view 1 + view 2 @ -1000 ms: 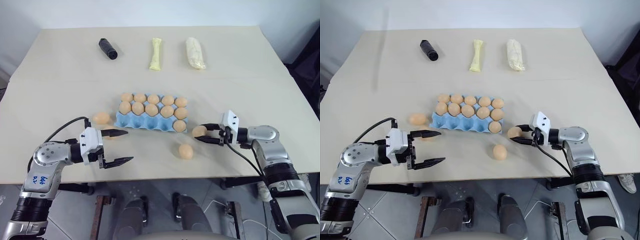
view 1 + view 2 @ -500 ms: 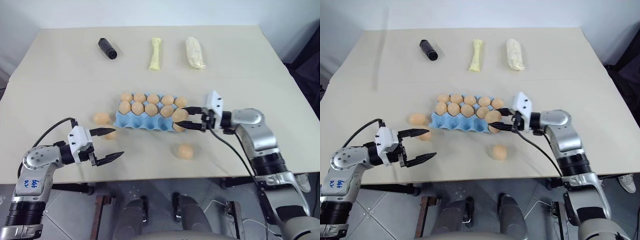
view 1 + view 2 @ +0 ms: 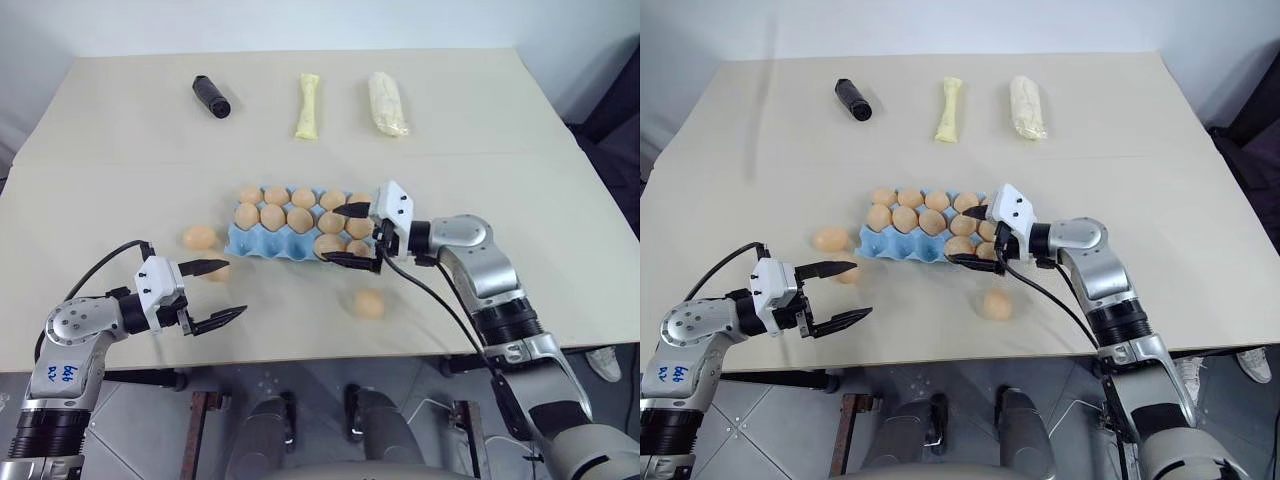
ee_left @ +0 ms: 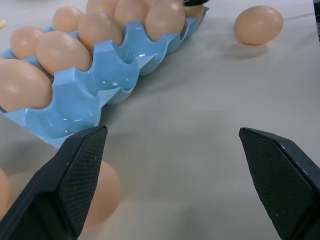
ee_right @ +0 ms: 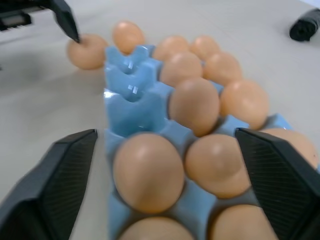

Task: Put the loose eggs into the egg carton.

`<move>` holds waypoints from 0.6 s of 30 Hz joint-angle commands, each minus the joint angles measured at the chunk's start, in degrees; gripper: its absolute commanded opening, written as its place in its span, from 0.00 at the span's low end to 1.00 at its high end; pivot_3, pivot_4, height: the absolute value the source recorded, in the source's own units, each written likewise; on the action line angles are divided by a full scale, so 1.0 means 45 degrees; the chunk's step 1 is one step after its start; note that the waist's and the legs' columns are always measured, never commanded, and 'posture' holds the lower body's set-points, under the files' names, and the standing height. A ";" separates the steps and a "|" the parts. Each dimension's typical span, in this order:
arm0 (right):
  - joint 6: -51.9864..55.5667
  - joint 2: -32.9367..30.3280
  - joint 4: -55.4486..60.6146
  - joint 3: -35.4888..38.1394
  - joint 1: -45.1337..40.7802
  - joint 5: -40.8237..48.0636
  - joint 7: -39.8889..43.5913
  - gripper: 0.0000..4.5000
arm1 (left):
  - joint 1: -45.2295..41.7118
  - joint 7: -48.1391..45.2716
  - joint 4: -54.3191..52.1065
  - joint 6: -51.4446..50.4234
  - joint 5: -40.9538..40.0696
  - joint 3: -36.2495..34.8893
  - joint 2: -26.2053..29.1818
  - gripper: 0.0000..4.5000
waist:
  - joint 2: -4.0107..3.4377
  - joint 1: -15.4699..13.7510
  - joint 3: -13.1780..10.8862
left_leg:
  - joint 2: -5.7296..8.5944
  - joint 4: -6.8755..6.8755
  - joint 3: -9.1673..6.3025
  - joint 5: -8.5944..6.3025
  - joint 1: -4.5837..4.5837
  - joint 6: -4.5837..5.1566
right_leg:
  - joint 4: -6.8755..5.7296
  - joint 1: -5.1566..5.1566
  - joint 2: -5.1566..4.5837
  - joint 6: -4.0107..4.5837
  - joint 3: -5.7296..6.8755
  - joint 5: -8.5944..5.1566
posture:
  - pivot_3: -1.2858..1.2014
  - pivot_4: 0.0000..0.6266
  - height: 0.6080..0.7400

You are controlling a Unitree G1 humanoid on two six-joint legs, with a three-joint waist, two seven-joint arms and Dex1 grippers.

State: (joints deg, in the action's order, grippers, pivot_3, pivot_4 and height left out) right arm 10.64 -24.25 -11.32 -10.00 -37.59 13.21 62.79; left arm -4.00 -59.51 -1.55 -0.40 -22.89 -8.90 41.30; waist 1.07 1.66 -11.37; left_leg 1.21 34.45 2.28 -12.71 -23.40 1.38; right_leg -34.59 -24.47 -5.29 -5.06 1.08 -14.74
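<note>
Robot test lab, probably. Plain beige table [image 3: 100, 130] against bare white wall [image 3: 300, 20], grey tiled floor [image 3: 140, 420] below. Staged props well beyond pincers at table's far side: black cylinder [image 3: 211, 96], yellow packet [image 3: 307, 106], pale roll [image 3: 388, 103]. Exposed black cable [image 3: 100, 270] looped behind left pincer [image 3: 215, 291]. No household clutter.

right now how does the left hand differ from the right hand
The left hand hovers above bare table short of the egg carton, near two loose eggs; the right hand hangs directly over the carton's right end. The left hand has nothing between its fingers; the right hand straddles an egg seated in a front cup. Both hands are open, holding nothing.
</note>
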 commanded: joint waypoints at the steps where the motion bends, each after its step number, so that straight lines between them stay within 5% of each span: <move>1: 0.0656 -0.0991 0.2166 0.1184 0.0880 0.1412 0.0669 0.99 | -0.0226 -0.0101 -0.0535 -0.0172 -0.0260 -0.0051 0.0001 1.00 | 0.0000 -0.0050 0.0000 | 0.0000 0.0008 0.0000 -0.0002 -0.0002 0.0004 | -0.0002 0.0002 -0.0002 0.0000 0.0004 0.0000 | 0.52 0.24 1.00; 10: -0.0242 -0.3815 0.3455 0.4281 0.5441 0.2338 0.1301 0.99 | -0.1358 -0.0247 -0.0484 -0.0371 0.0281 0.1409 -0.0806 1.00 | 0.0003 -0.0218 0.0001 | -0.0001 0.0090 0.0024 -0.0035 -0.0007 0.0046 | 0.0070 0.0067 -0.0024 -0.0001 0.0050 0.0000 | 0.52 0.24 1.00; 18: -0.2703 -0.4175 0.1804 0.5354 0.7819 0.1836 0.1455 0.99 | -0.2281 -0.0504 0.0191 -0.0132 0.0533 0.2177 -0.1532 1.00 | 0.0001 -0.0172 0.0002 | -0.0037 0.0136 0.0071 -0.0043 0.0065 0.0061 | 0.0129 0.0174 -0.0001 0.0019 0.0044 0.0030 | 0.52 0.24 1.00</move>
State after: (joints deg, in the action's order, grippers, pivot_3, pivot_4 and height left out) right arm 1.00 -42.62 -3.33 12.43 -2.70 21.35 69.28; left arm -13.64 -61.15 -0.97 -2.16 -20.76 1.01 34.34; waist 1.07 0.88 -11.36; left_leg 1.04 35.08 2.62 -12.90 -23.10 1.66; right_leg -33.99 -23.68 -5.30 -4.95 1.27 -14.60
